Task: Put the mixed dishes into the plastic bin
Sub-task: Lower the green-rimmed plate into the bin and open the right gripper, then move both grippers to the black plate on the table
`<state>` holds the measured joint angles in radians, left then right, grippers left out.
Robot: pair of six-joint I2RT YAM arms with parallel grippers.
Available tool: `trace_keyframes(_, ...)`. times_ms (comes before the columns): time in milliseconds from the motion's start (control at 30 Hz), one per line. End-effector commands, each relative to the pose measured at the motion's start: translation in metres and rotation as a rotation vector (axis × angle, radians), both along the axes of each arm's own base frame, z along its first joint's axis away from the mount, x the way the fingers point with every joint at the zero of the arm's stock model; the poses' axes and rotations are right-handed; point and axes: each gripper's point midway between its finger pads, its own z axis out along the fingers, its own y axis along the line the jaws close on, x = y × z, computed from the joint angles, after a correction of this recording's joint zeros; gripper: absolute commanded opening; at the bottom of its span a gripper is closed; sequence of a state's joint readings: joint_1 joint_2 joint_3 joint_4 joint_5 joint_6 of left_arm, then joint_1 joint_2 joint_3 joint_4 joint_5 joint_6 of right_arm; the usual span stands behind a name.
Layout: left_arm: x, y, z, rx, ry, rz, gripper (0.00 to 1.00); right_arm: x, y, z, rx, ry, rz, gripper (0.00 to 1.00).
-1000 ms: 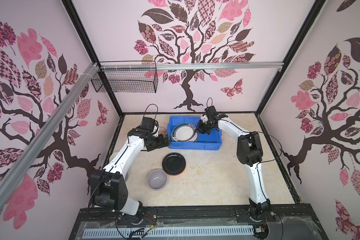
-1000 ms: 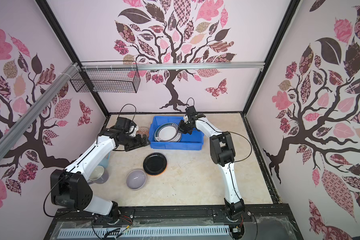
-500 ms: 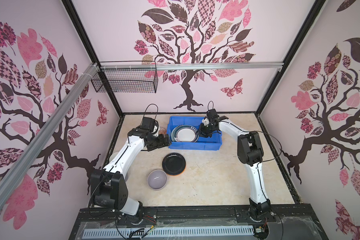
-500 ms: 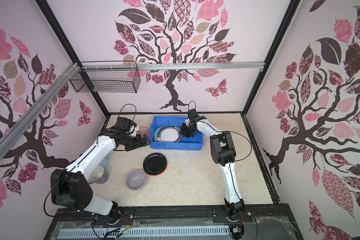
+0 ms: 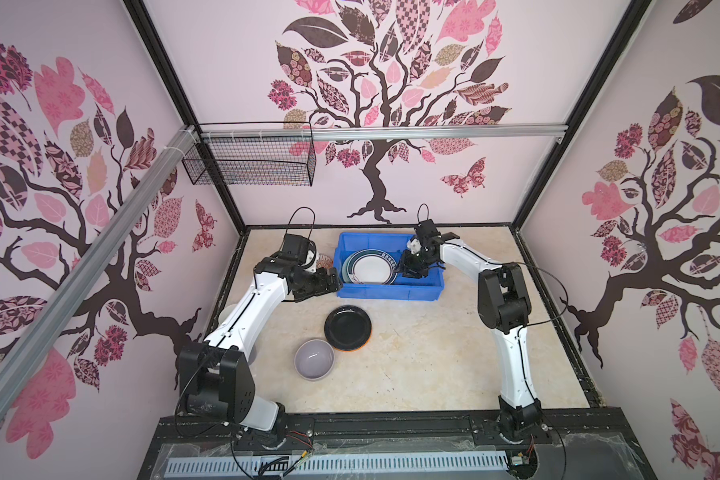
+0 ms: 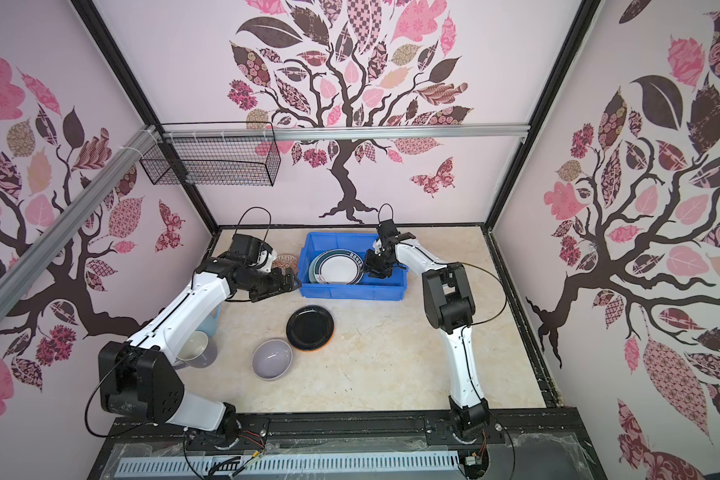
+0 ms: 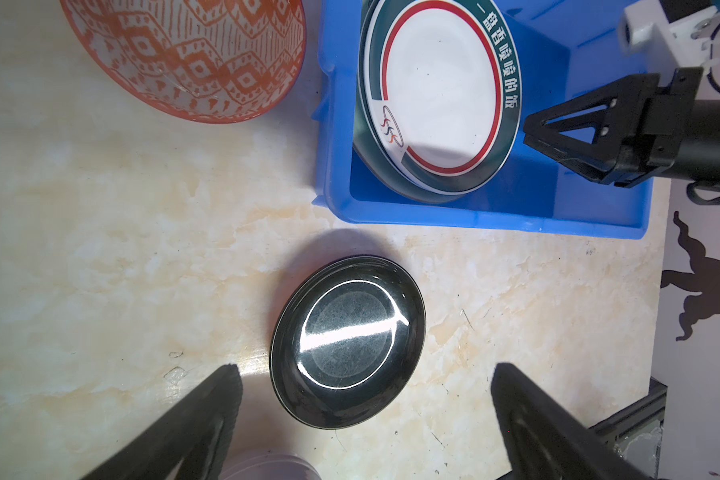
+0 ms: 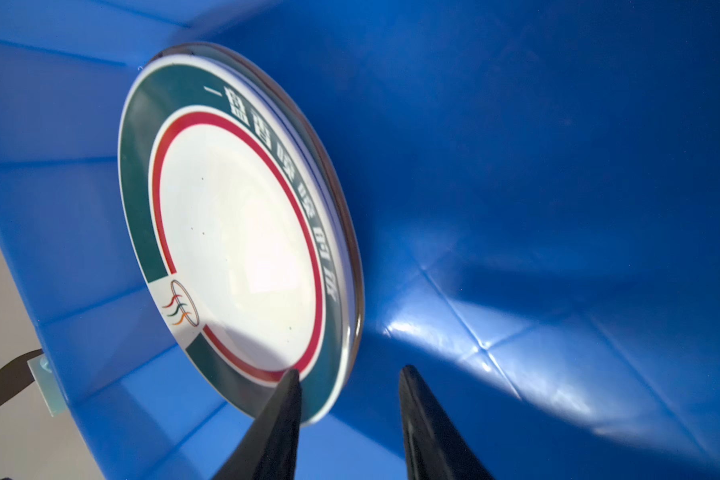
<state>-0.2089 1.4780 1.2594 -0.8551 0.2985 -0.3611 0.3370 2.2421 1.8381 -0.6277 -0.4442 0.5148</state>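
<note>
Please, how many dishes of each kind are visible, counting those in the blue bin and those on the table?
Plates: 3 (white plate on plate beneath, in blue bin; black plate)
Bowls: 2 (lavender bowl, orange-patterned bowl)
Mugs: 2 (grey mug, light blue mug)
Total: 7

blue bin (image 5: 389, 286): upright on table (image 5: 433, 353) | white plate (image 5: 371, 267): green-and-red rim, tilted inside bin's left end | black plate (image 5: 347, 327): flat, orange underside edge | lavender bowl (image 5: 314, 359): upright, just beside it | orange-patterned bowl (image 7: 184, 58): just left of bin
</note>
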Motion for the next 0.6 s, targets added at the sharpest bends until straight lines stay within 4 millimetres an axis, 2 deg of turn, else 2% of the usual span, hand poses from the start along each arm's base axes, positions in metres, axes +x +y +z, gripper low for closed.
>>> trace_keyframes(0, -0.015, 0.007, -0.009, 0.024, 0.017, -0.005, 0.97, -0.010, -0.009, 0.072, 0.013, -0.126, 0.011, 0.42)
trace_keyframes(67, -0.024, 0.010, -0.019, 0.033, 0.044, -0.001, 0.94, -0.026, -0.011, 0.084, 0.022, -0.142, 0.013, 0.41)
trace_keyframes(167, -0.039, 0.012, -0.033, 0.034, 0.084, -0.001, 0.89, -0.059, -0.008, 0.091, 0.028, -0.151, 0.039, 0.40)
trace_keyframes(267, -0.049, 0.014, -0.046, 0.038, 0.112, -0.002, 0.86, -0.100, -0.001, 0.086, 0.035, -0.134, 0.066, 0.40)
trace_keyframes(400, -0.057, 0.018, -0.060, 0.069, 0.143, -0.012, 0.85, -0.153, 0.007, 0.068, 0.067, -0.094, 0.075, 0.40)
trace_keyframes(567, -0.056, 0.018, -0.065, 0.072, 0.152, -0.011, 0.80, -0.198, 0.023, 0.057, 0.086, -0.082, 0.089, 0.39)
